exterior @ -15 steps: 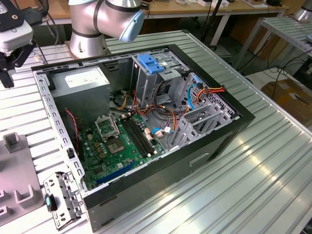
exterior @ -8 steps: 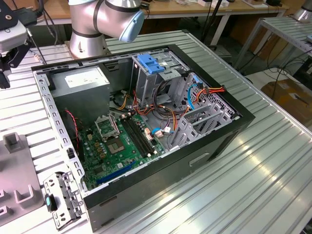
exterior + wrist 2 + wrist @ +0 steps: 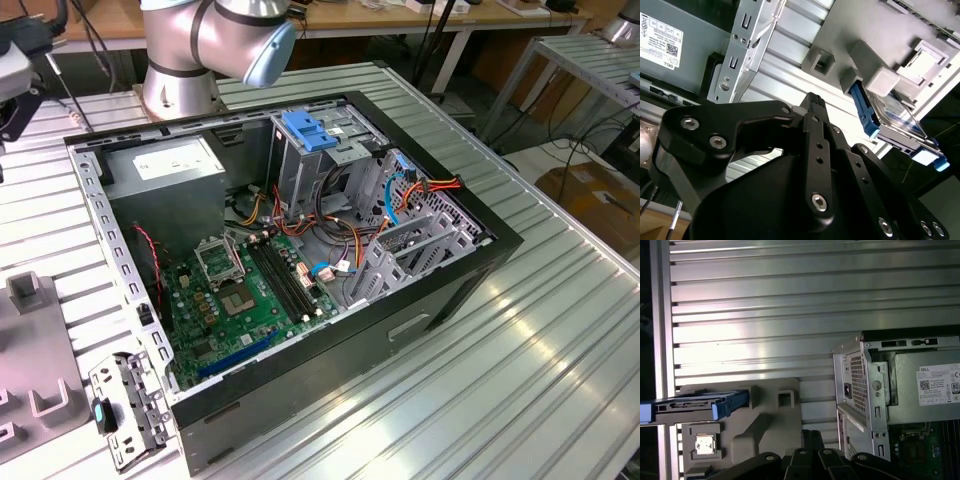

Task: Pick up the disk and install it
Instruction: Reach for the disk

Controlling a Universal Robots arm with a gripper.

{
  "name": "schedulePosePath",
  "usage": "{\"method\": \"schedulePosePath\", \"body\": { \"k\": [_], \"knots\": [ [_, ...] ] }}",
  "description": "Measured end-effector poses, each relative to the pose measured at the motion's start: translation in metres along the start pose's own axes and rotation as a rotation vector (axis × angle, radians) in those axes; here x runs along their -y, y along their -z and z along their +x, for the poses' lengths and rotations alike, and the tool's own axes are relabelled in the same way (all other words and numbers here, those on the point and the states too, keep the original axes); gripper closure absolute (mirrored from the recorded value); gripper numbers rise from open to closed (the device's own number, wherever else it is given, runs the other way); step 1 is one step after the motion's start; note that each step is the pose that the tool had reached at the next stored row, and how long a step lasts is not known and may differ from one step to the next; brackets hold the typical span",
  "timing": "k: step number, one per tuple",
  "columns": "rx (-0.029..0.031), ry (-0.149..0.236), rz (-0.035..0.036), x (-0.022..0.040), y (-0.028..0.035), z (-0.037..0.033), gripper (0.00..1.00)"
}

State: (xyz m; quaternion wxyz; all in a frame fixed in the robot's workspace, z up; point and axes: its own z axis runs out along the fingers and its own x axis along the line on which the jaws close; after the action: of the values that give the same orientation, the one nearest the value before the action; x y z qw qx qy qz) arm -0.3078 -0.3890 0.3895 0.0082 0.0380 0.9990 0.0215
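**Empty gripper short of the parked disk: hazards, near to far**

Nearest the wrist cameras, the gripper point(image 3: 812, 100) has its fingertips drawn together with nothing between them. It hangs above the ribbed aluminium table point(image 3: 765, 300), apart from every part.

Beyond it, the disk point(image 3: 897, 120) stands on edge in a grey holder point(image 3: 771, 416), its blue rails showing at both ends. It has not been lifted.

- **Closed tips:** a descent with the tips together would probably strike the drive rather than straddle it.
- **Off-centre grip:** a hold on one rail could tilt the drive and bind it in its slot.

Farther off, the open computer case point(image 3: 420, 320) lies on its side, its metal corner near the holder.

- **Loose cables:** the cables point(image 3: 345, 235) run just beside the drive cage point(image 3: 300, 170) and could snag a carried drive or block its seating.
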Motion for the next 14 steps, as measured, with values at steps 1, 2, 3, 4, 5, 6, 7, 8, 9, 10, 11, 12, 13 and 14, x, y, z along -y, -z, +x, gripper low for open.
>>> {"method": "schedulePosePath", "body": {
  "k": [1,2,3,4,5,6,7,8,9,10,11,12,13,14],
  "knots": [
    [0.0,0.0,0.0,-0.0001,0.0,0.0028,0.89],
    [-0.0001,0.0,0.0001,-0.0002,0.0001,0.0057,0.89],
    [0.0,0.0,0.0,-0.0004,0.0,0.0079,0.89],
    [-0.0001,0.0,0.0,-0.0005,0.0001,0.0099,0.89],
    [-0.0002,0.0,0.0,-0.0006,0.0,0.0115,0.89],
    [-0.0003,0.0,0.0,-0.0007,0.0,0.0132,0.89],
    [-0.0005,0.0,0.0001,-0.0007,0.0,0.0162,0.89],
    [-0.0007,0.0,0.0001,-0.0007,0.0,0.018,0.89],
    [-0.0008,0.0,0.0001,-0.0006,0.0,0.0198,0.89],
    [-0.001,0.0,0.0001,-0.0006,0.0,0.022,0.89],
    [-0.0012,0.0,0.0001,-0.0005,0.0,0.0234,0.89],
    [-0.0014,0.0,0.0001,-0.0005,0.0,0.0257,0.89],
    [-0.0018,0.0,0.0002,-0.0005,0.0,0.0284,0.89],
    [-0.002,0.0,0.0002,-0.0004,0.0,0.0299,0.89]
  ]
}}
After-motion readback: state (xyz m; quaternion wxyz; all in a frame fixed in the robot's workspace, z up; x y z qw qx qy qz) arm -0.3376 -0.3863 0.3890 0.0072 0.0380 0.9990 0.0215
